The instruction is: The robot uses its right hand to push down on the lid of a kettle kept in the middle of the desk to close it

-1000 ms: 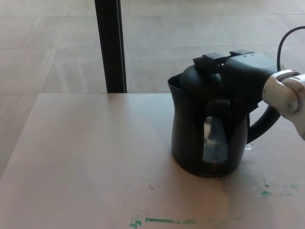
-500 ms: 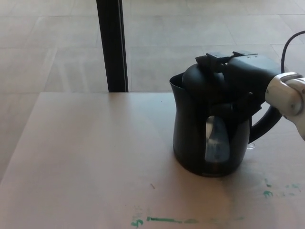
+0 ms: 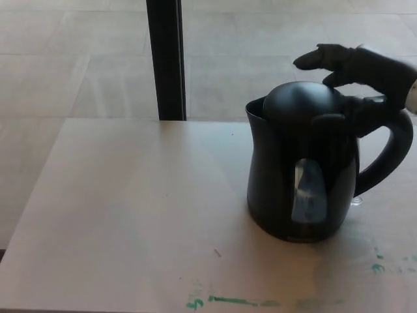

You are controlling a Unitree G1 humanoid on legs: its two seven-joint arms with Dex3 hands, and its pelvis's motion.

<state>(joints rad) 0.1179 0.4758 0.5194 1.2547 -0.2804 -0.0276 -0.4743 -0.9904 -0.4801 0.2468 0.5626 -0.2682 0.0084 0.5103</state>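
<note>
The fingers (image 3: 311,60) of the robot's right hand (image 3: 355,65) are spreading apart in the air, holding nothing, hovering just above and behind the kettle (image 3: 306,169). The black kettle is standing upright on the pale desk (image 3: 130,208), its domed lid (image 3: 301,101) sitting down on the body and its handle (image 3: 391,156) pointing toward the hand's side. Green marks (image 3: 241,301) are showing on the desk in front of the kettle. A dark post (image 3: 167,59) is rising behind the desk, off to the kettle's other side.
</note>
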